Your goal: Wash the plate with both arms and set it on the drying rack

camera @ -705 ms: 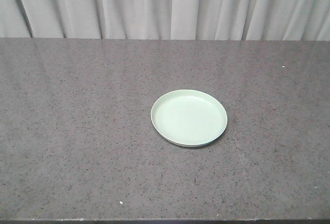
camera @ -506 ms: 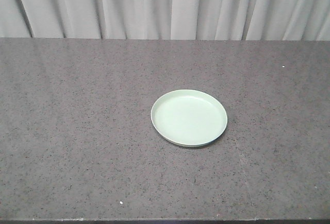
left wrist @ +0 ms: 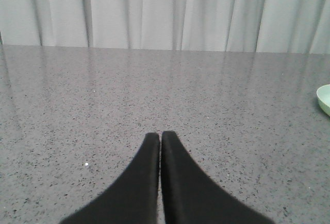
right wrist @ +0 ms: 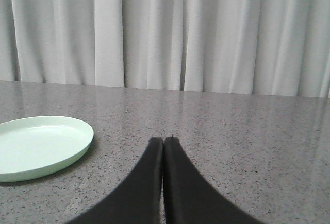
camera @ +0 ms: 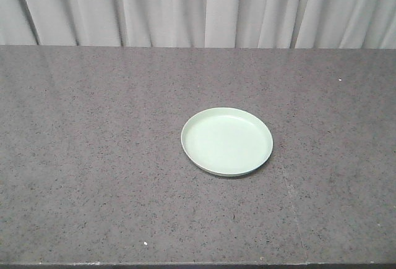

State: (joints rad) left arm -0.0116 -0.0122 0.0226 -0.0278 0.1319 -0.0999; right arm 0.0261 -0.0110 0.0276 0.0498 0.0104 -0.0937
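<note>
Jaws of both grippers were pressed together with nothing between them: the left gripper (left wrist: 160,134) and the right gripper (right wrist: 164,139) each pointed out over the grey speckled counter (camera: 86,157), fingertips meeting in a thin seam. The plate (camera: 226,141) lay flat on the counter, a little right of centre in the front view, apart from both grippers and nearer the right one, off to its left. A pale pleated curtain (camera: 185,9) hung behind
</note>
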